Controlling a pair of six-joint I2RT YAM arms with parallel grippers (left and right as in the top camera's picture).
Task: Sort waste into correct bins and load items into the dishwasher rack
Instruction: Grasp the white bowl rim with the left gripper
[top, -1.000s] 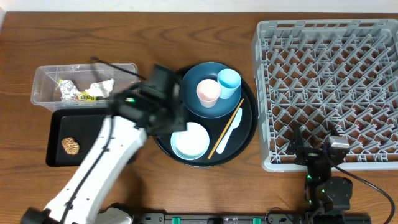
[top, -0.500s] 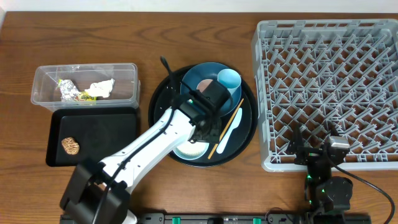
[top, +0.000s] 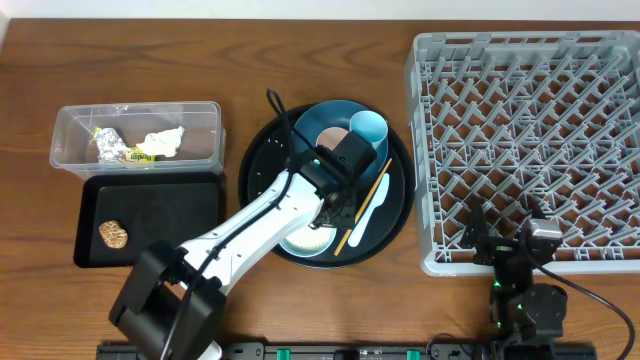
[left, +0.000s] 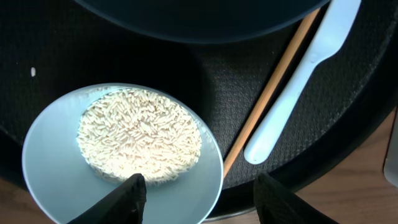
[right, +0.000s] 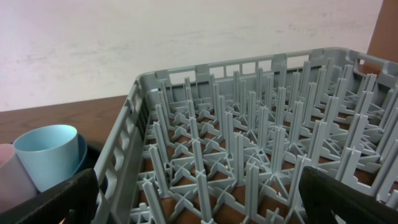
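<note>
Left fingers (left: 132, 198) are released, empty, above the bowl (left: 50, 177) of rice (left: 140, 137) on the round tray (top: 400, 205). The left arm stretches from the desk's (top: 30, 80) near edge. Right fingers (right: 62, 202) are released beside the rack (right: 249, 155). Dish (top: 320, 112): pink cup (top: 331, 136), blue cup (top: 368, 127). Tub (top: 205, 135): one wrapper (top: 110, 148), one tissue (top: 160, 140). Flat tray (top: 160, 215): one lump (top: 113, 233). One chopstick (left: 273, 93), one knife (left: 305, 81).

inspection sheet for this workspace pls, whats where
surface: brown wooden table
job's things: wrapper and tissue in clear tub; brown lump on flat black tray; rice in pale bowl; pink cup, light blue cup on dark blue dish; chopstick, knife on round black tray; rack unloaded
clutter: nothing seen
grippers: left gripper open above bowl; right gripper open, facing rack
cables: black cable looping off left wrist
surroundings: pale wall behind the table
</note>
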